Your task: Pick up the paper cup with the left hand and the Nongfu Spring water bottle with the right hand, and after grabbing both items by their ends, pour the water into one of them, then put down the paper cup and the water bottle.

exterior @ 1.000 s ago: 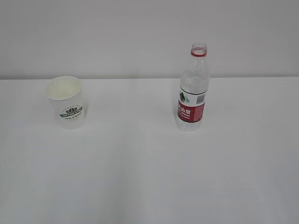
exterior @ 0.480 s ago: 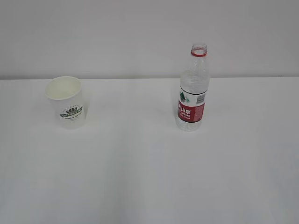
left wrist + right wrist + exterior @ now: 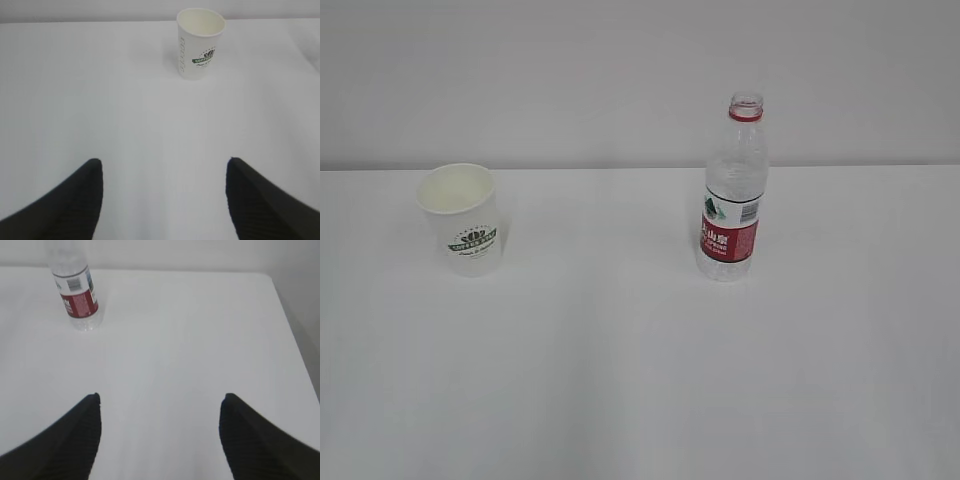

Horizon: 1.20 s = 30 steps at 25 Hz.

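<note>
The white paper cup (image 3: 462,219) with its green logo stands upright on the left of the table, and shows far ahead in the left wrist view as the paper cup (image 3: 200,43). The uncapped Nongfu Spring water bottle (image 3: 733,190) stands upright right of centre; the right wrist view has the bottle (image 3: 75,289) at its top left. My left gripper (image 3: 164,165) is open with nothing between its fingers, well short of the cup. My right gripper (image 3: 160,399) is open and empty too, far from the bottle. Neither arm shows in the exterior view. Whether the bottle holds water cannot be told.
The white table (image 3: 640,380) runs to a pale wall at the back. Its right edge (image 3: 292,340) shows in the right wrist view, with grey floor beyond.
</note>
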{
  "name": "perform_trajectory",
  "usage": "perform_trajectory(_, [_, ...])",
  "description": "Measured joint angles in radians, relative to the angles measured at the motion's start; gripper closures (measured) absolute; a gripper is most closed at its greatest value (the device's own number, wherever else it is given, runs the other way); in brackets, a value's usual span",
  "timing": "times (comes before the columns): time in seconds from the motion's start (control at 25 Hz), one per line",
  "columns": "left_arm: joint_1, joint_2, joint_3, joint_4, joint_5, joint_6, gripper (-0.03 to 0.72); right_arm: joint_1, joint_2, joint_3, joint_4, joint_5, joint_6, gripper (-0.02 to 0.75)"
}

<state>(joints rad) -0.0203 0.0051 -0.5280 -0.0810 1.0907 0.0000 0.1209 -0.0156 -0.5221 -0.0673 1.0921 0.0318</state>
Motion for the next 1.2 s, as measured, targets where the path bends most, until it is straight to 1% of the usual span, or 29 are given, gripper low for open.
perform_trajectory(0.12, [0.000, 0.000, -0.010, -0.002, -0.040, 0.000, 0.132, 0.000, 0.000, -0.010, 0.000, -0.060, 0.000, 0.184])
perform_trajectory(0.44, [0.000, 0.000, -0.016, -0.002, -0.246, 0.000, 0.132, 0.000, 0.000, -0.010, -0.004, -0.193, -0.002, 0.184])
perform_trajectory(0.6, [0.000, 0.000, -0.016, 0.021, -0.319, 0.000, 0.135, 0.000, 0.000, -0.010, -0.029, -0.261, -0.002, 0.186])
perform_trajectory(0.84, [0.000, 0.000, -0.017, 0.081, -0.372, 0.000, 0.137, 0.000, 0.000, -0.010, -0.063, -0.308, -0.003, 0.186])
perform_trajectory(1.08, [0.000, 0.000, -0.017, 0.116, -0.403, 0.000, 0.138, 0.000, 0.000, -0.010, -0.065, -0.332, -0.004, 0.186])
perform_trajectory(1.2, [0.000, 0.002, -0.017, 0.121, -0.409, 0.007, 0.138, 0.000, 0.031, -0.010, -0.067, -0.376, -0.004, 0.186])
